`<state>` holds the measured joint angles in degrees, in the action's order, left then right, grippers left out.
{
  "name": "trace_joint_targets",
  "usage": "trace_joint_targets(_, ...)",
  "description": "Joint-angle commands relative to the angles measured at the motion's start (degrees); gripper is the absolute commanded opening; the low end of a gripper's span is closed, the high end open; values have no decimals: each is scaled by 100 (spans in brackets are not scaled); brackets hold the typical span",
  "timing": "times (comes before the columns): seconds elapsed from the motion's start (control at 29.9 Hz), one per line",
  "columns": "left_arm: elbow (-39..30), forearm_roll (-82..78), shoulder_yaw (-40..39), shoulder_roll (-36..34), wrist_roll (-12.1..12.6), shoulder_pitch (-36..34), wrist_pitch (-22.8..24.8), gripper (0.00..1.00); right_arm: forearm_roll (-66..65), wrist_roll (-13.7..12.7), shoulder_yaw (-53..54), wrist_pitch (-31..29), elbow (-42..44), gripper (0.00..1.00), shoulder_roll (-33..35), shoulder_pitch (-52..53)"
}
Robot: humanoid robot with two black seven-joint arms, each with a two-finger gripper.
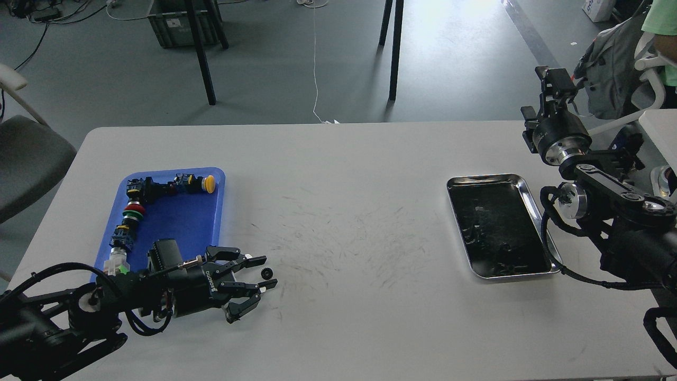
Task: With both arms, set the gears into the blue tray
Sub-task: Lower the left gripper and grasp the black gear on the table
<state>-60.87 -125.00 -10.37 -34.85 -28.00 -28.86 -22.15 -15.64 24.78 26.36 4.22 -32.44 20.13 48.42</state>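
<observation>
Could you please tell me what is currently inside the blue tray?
The blue tray holds a row of push-button switches. The left arm covers its near edge, so anything there is hidden.

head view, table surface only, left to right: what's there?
blue tray with push-button switches → left gripper, fingers spread around a small gear → bare scuffed table → steel tray → right arm, gripper raised.
</observation>
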Motion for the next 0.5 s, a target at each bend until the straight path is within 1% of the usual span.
trace_joint_targets(0.0,23,0,0,40,0,12,0,49,0,0,0,0,1,94,0,-17)
trace_joint_targets(0.07,23,0,0,40,0,21,0,46,0,0,0,0,1,94,0,-17)
trace_joint_targets(0.13,58,0,0,48,0,12,0,45,0,0,-8,0,1,94,0,-17)
trace_joint_targets(0.23,76,0,-9,48,0,3,0,41,0,0,-8,0,1,94,0,-17)
trace_joint_targets(0.27,76,0,-9,48,0,12,0,38,0,0,-8,0,1,94,0,-17)
trace_joint_targets(0.4,93,0,-9,48,0,3,0,34,-9,9,-8,0,10,94,0,-25)
trace_joint_targets(0.47,93,0,-17,40,0,3,0,26,-18,0,-8,0,1,94,0,-25)
